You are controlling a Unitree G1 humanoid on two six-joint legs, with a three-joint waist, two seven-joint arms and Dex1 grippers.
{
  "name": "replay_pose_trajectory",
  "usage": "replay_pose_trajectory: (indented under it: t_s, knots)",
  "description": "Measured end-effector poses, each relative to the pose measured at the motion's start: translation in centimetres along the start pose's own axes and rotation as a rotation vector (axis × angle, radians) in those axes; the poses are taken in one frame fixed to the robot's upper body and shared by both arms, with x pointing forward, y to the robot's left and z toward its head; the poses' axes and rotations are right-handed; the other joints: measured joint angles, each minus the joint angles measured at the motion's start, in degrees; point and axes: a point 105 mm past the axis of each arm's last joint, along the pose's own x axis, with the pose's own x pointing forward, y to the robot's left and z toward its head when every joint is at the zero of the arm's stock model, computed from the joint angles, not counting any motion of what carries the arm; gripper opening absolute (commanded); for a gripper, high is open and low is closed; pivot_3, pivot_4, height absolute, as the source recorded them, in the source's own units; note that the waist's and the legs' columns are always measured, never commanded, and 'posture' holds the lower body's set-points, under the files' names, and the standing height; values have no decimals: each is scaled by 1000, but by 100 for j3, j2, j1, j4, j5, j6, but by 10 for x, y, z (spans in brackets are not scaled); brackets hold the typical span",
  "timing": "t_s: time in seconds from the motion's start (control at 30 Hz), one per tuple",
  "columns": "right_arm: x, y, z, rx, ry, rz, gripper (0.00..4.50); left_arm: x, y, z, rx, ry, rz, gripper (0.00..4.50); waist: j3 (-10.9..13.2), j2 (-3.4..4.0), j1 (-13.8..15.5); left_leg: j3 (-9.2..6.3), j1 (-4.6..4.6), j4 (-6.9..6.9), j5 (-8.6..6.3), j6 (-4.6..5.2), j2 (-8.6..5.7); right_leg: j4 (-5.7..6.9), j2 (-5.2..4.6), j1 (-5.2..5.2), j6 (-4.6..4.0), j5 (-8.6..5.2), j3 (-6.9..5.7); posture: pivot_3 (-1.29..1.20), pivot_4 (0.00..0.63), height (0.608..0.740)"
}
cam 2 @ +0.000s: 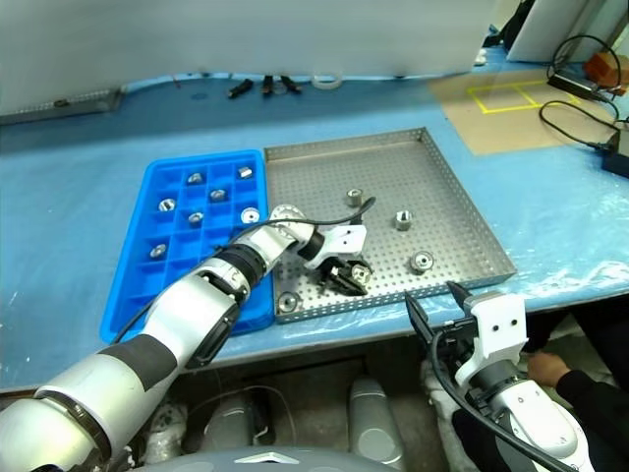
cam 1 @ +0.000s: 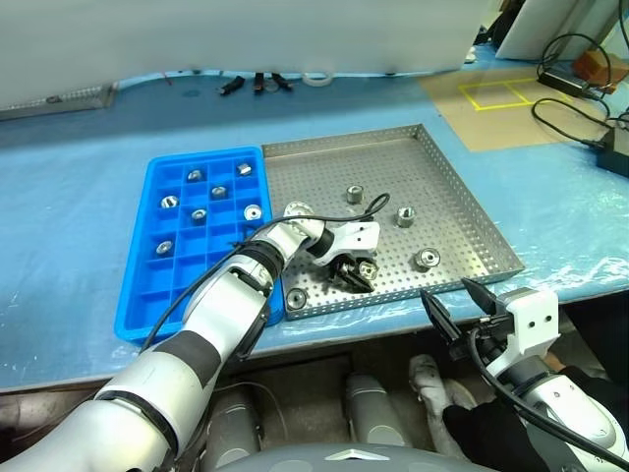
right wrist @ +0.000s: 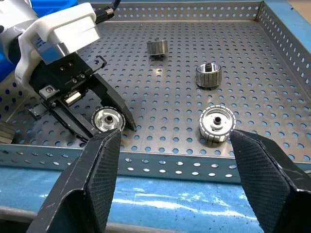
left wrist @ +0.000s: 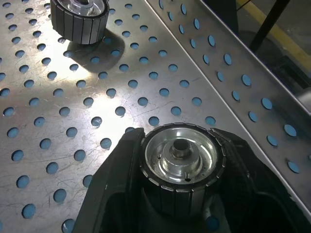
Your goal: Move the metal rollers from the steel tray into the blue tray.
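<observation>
the left gripper (cam 1: 356,273) is down on the perforated floor of the steel tray (cam 1: 447,177), near the tray's front rim, its two black fingers closed around one metal roller (left wrist: 181,167) that sits between them with its hub hole facing up. in the left wrist view a second ribbed roller (left wrist: 80,17) stands on the tray floor apart from the gripped one. other rollers lie loose in the steel tray: one toward the front right corner (cam 1: 426,260), one near the middle (cam 1: 404,215), one further back (cam 1: 354,196) and one at the front left corner (cam 1: 295,298). the blue tray (cam 1: 138,305) lies touching the steel tray's left side and already holds several rollers in its compartments. the right gripper (cam 1: 460,305) hovers outside the steel tray's front rim, its fingers spread wide apart and holding nothing.
</observation>
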Motion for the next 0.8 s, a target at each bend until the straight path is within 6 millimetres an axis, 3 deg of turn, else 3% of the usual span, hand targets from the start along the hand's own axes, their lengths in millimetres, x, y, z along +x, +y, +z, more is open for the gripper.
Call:
replay_pose_trajectory:
  t_s: [0.17, 0.33, 0.47, 0.57, 0.8]
  knots:
    - [0, -1, 3, -9, -5, 11, 3741, -3, 3, 2, -36, -36, 19, 1749, 0, 0, -53, -1, -19, 3, -2, 4, 0, 0, -2, -15, -1, 1, -4, -663, 150, 740]
    - [9, 1, 15, -52, -37, 69, 3741, -20, 17, 24, -74, -158, 61, 1749, 0, 0, -46, -3, -35, 19, -9, 16, -2, 1, -6, -21, -4, 3, -7, -613, 150, 740]
    - [22, 6, 38, -102, -101, 144, 3741, -57, 38, 53, -37, -265, 141, 1749, 0, 0, -26, -3, -31, 30, -12, 21, -8, 11, -15, -18, -8, 6, -7, -509, 150, 740]
    - [35, 7, 57, -136, -151, 203, 3741, -91, 49, 63, -24, -323, 217, 1749, 0, 1, 40, -3, -26, 38, -12, 21, -2, 30, -14, -21, -8, 6, -8, -412, 150, 740]
    - [77, 15, 80, -137, -196, 371, 3741, -164, 60, 39, -36, -296, 457, 1749, -1, 7, 503, -1, -27, 35, -8, 16, 9, 46, -9, -31, -18, 11, -10, -144, 150, 740]
